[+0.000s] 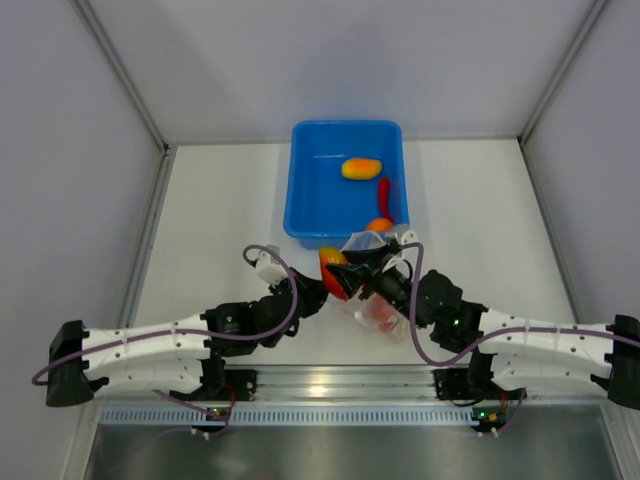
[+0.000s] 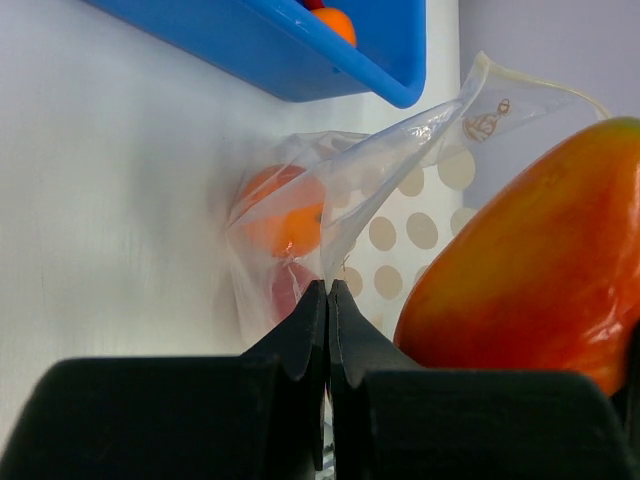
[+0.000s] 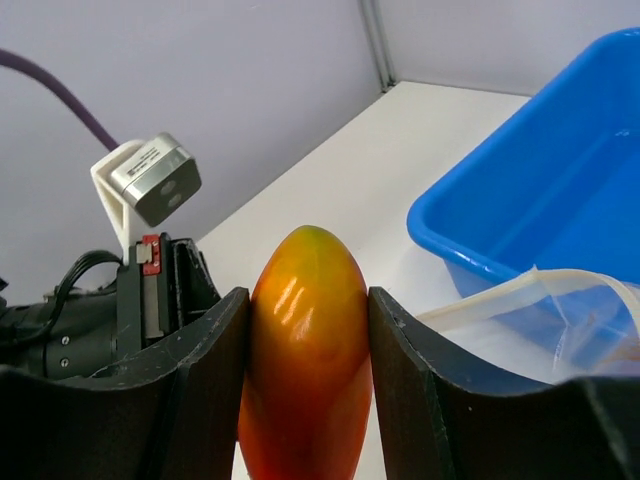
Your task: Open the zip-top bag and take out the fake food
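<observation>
Looking down, I see the zip-top bag [image 1: 383,312] between my arms, just beside the blue tub [image 1: 300,190]. Left wrist: my left pincer [image 2: 328,292] is clamped on its thin, slippery-looking film, fake food [image 2: 283,218] inside. Right wrist: my right pincer [image 3: 308,300] squeezes one hard-looking, glossy fruit [image 3: 305,390] across its middle.

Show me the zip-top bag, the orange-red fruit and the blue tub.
zip-top bag [image 2: 400,230], left wrist view, dotted panel.
orange-red fruit [image 3: 305,350], right wrist view, glossy middle.
blue tub [image 1: 320,190], top external view, bare floor.
</observation>
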Controlling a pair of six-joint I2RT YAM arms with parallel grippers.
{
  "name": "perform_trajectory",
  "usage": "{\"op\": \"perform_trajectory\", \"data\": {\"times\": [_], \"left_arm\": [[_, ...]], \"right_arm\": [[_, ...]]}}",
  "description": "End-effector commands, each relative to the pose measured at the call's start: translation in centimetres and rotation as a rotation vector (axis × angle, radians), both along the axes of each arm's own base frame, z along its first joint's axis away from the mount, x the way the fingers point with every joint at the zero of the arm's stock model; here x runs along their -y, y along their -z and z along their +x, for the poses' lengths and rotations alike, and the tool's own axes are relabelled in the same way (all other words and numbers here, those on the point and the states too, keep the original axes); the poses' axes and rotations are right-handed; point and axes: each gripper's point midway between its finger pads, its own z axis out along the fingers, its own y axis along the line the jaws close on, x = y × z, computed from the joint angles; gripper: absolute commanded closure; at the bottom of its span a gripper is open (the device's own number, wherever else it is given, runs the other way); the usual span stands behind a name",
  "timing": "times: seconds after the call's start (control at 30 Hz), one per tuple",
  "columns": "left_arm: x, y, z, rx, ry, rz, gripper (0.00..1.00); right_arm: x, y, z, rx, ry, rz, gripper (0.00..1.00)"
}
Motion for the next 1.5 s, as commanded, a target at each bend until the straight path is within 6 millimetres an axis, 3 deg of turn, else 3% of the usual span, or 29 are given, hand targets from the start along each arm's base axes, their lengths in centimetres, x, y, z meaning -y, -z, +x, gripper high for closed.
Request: {"op": "perform_trajectory", "data": {"times": [0.0, 0.17, 0.2, 0.4, 0.57, 0.63, 0.67, 0.7, 0.77, 0.8, 0.87, 0.9, 0.93, 0.97, 1.0, 1.07, 1.1, 1.13, 1.33, 1.4, 1.47], "left_arm": [[0.6, -1.6, 0.1, 0.017, 0.002, -0.042, 1.0], [0.8, -1.3, 0.1, 0.009, 0.004, -0.039, 1.0], [0.8, -1.3, 0.1, 0.008, 0.003, -0.04, 1.0], [0.8, -1.2, 0.1, 0.006, 0.005, -0.04, 1.0], [0.7, -1.4, 0.1, 0.012, 0.007, -0.039, 1.0], [0.6, -1.7, 0.0, 0.017, 0.008, -0.045, 1.0], [0.4, -1.9, 0.0, 0.021, 0.01, -0.048, 1.0], [0.2, -2.0, 0.0, 0.028, 0.01, -0.049, 1.0], [-0.2, -2.3, -0.1, 0.04, 0.011, -0.05, 1.0], [-0.5, -2.3, 0.0, 0.044, 0.001, -0.049, 1.0], [-1.2, -2.1, 0.0, 0.045, -0.007, -0.036, 1.0], [-1.4, -1.9, 0.0, 0.041, -0.014, -0.029, 1.0], [-1.8, -2.1, 0.0, 0.046, -0.023, -0.032, 1.0], [-2.0, -2.0, 0.0, 0.045, -0.026, -0.028, 1.0], [-2.3, -1.9, 0.0, 0.046, -0.029, -0.016, 1.0], [-3.0, -2.4, 0.1, 0.058, -0.044, -0.01, 1.0], [-3.6, -2.3, 0.2, 0.064, -0.048, 0.024, 1.0], [-3.9, -3.1, 0.2, 0.076, -0.052, 0.023, 1.0], [-5.0, -5.1, 0.4, 0.139, -0.04, 0.086, 1.0], [-5.1, -5.6, 0.4, 0.151, -0.029, 0.1, 1.0], [-4.9, -5.9, 0.4, 0.16, -0.015, 0.116, 1.0]], "right_arm": [[1.2, -3.4, 0.9, -0.018, 0.082, 0.175, 0.9], [1.9, -4.9, 1.9, -0.035, 0.16, 0.199, 0.9], [2.1, -6.1, 2.2, -0.031, 0.171, 0.216, 0.9], [1.9, -8.8, 3.8, -0.027, 0.227, 0.215, 0.91], [1.9, -9.2, 6.2, -0.039, 0.298, 0.193, 0.91], [2.5, -9.0, 8.4, -0.057, 0.364, 0.143, 0.91], [2.7, -9.8, 9.1, -0.072, 0.374, 0.16, 0.91], [4.0, -9.4, 11.0, -0.082, 0.42, 0.144, 0.91], [4.1, -9.1, 13.1, -0.107, 0.417, 0.124, 0.91], [5.3, -8.3, 15.4, -0.118, 0.46, 0.103, 0.91], [5.2, -9.5, 17.0, -0.099, 0.415, 0.098, 0.9], [6.6, -9.6, 18.9, -0.102, 0.452, 0.088, 0.89], [6.3, -7.1, 20.5, -0.152, 0.457, 0.016, 0.89], [6.6, -8.4, 21.6, -0.135, 0.47, 0.011, 0.88], [7.1, -6.1, 23.8, -0.172, 0.501, -0.045, 0.87], [7.5, -5.3, 25.7, -0.187, 0.52, -0.099, 0.84], [7.7, -3.3, 27.2, -0.214, 0.539, -0.143, 0.82], [8.2, -2.5, 28.0, -0.227, 0.565, -0.163, 0.77], [7.9, 0.9, 30.4, -0.279, 0.572, -0.278, 0.51], [7.8, 0.8, 30.4, -0.279, 0.565, -0.293, 0.45], [7.9, 0.2, 30.1, -0.275, 0.563, -0.296, 0.26]]}}
